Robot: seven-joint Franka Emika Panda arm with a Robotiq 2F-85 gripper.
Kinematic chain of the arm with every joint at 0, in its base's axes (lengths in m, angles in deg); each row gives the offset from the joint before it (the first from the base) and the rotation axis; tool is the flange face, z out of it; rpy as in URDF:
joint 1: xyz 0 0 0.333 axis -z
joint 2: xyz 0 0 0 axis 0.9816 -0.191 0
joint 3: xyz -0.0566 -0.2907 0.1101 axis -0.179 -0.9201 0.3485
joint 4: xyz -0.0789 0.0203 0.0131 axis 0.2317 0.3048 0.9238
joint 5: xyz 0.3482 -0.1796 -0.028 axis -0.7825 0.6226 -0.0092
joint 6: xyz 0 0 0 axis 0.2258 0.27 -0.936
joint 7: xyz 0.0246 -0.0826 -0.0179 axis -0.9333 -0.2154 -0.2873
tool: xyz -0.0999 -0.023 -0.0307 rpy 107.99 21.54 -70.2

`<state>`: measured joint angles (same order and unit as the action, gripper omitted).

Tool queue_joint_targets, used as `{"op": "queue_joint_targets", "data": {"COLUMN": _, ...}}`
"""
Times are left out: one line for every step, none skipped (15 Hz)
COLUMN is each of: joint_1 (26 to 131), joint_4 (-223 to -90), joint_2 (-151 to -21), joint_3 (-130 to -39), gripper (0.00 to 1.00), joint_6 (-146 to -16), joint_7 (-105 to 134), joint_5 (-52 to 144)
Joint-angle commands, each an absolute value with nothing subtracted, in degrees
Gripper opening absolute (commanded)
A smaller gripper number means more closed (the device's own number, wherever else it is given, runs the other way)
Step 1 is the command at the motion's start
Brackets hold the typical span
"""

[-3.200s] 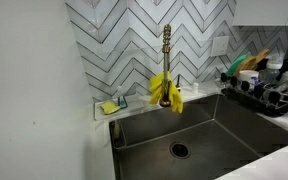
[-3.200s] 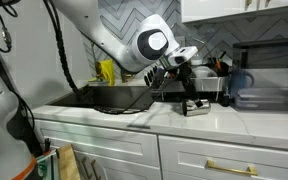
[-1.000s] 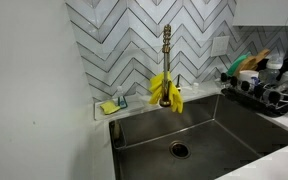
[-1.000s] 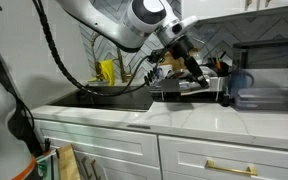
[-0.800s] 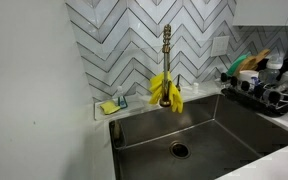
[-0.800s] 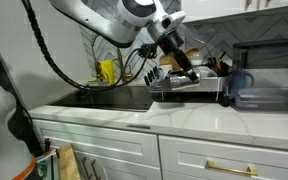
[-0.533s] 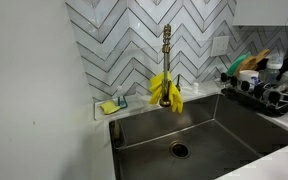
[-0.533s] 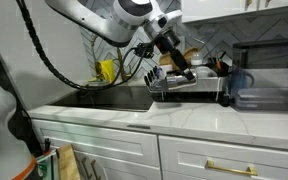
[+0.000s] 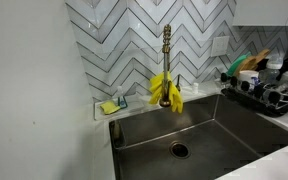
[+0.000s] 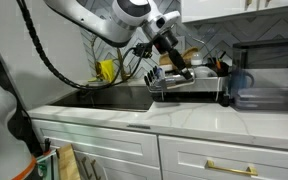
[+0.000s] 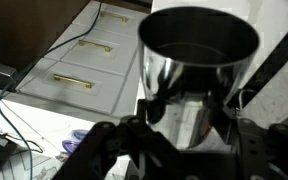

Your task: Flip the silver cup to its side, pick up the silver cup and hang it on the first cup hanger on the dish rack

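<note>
got my gripper (image 11: 191,128) clamped on the cup (image 11: 197,60), its open mouth facing my wrist cam; in an exterior view it's up in the air just in front of the rack (image 10: 189,86) next to the sink (image 10: 114,97)

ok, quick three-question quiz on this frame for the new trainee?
1. True or false: the gripper is closed on the cup.
2. What hangs on the faucet? A) something yellow B) a red towel C) nothing
3. Fill in: in an exterior view the gripper is in front of the ___.
Key: 1 true; 2 A; 3 dish rack.
</note>
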<state>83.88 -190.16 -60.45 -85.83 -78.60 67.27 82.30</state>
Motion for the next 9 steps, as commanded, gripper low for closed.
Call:
{"op": "queue_joint_targets", "data": {"joint_1": 83.6, "joint_4": -192.7, "joint_2": -55.4, "joint_3": -81.5, "gripper": 0.41, "joint_6": -75.8, "joint_7": 69.8, "joint_5": 83.4}}
{"op": "queue_joint_targets", "data": {"joint_1": 83.2, "joint_4": -193.0, "joint_2": -53.8, "joint_3": -80.2, "gripper": 0.41, "joint_6": -74.4, "joint_7": 70.1, "joint_5": 82.7}}
{"op": "queue_joint_targets", "data": {"joint_1": 82.9, "joint_4": -193.1, "joint_2": -52.8, "joint_3": -79.0, "gripper": 0.41, "joint_6": -73.5, "joint_7": 70.4, "joint_5": 82.3}}
{"op": "queue_joint_targets", "data": {"joint_1": 82.7, "joint_4": -193.3, "joint_2": -51.4, "joint_3": -77.7, "gripper": 0.41, "joint_6": -72.4, "joint_7": 71.6, "joint_5": 82.6}}
{"op": "queue_joint_targets", "data": {"joint_1": 82.4, "joint_4": -192.9, "joint_2": -50.4, "joint_3": -76.4, "gripper": 0.41, "joint_6": -70.9, "joint_7": 72.4, "joint_5": 82.6}}
{"op": "queue_joint_targets", "data": {"joint_1": 82.2, "joint_4": -193.0, "joint_2": -49.2, "joint_3": -74.9, "gripper": 0.41, "joint_6": -70.1, "joint_7": 73.7, "joint_5": 83.3}}
{"op": "queue_joint_targets", "data": {"joint_1": 81.8, "joint_4": -193.0, "joint_2": -48.2, "joint_3": -73.5, "gripper": 0.41, "joint_6": -69.1, "joint_7": 74.5, "joint_5": 83.4}}
{"op": "queue_joint_targets", "data": {"joint_1": 81.4, "joint_4": -193.5, "joint_2": -47.5, "joint_3": -71.8, "gripper": 0.41, "joint_6": -68.6, "joint_7": 75.9, "joint_5": 84.0}}
{"op": "queue_joint_targets", "data": {"joint_1": 81.0, "joint_4": -194.0, "joint_2": -47.0, "joint_3": -70.2, "gripper": 0.41, "joint_6": -68.5, "joint_7": 77.1, "joint_5": 84.7}}
